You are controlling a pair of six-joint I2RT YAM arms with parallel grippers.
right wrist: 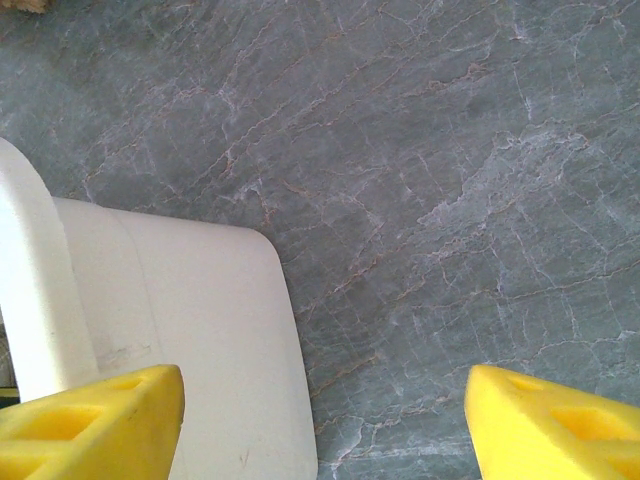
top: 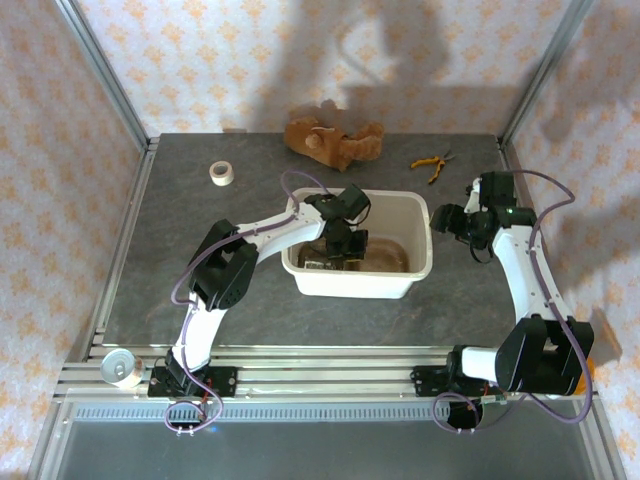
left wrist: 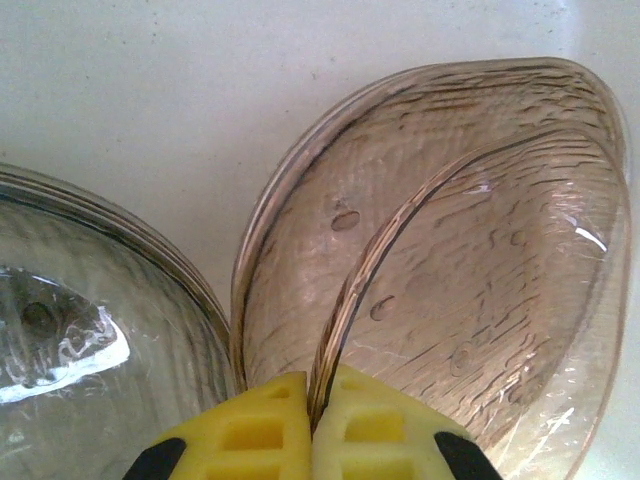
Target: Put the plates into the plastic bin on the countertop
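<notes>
The cream-white plastic bin (top: 421, 214) stands mid-countertop (top: 200, 260). My left gripper (top: 341, 240) reaches down into it. In the left wrist view the left gripper (left wrist: 320, 388) is shut on the rim of a tinted transparent plate (left wrist: 490, 300), held on edge over the bin floor (left wrist: 150, 80). A second plate (left wrist: 320, 200) lies right behind it and a third (left wrist: 80, 330) sits to the left. Plates (top: 386, 256) show brownish on the bin's bottom. My right gripper (top: 441, 222) hovers open just outside the bin's right rim; its wrist view shows the gripper (right wrist: 325, 425) over the bin corner (right wrist: 200, 330) and stone countertop (right wrist: 450, 180).
A white tape roll (top: 222, 173) lies at the back left. A brown plush toy (top: 332, 140) sits behind the bin, with orange-handled pliers (top: 432, 165) to its right. A can rests on the front rails at the left.
</notes>
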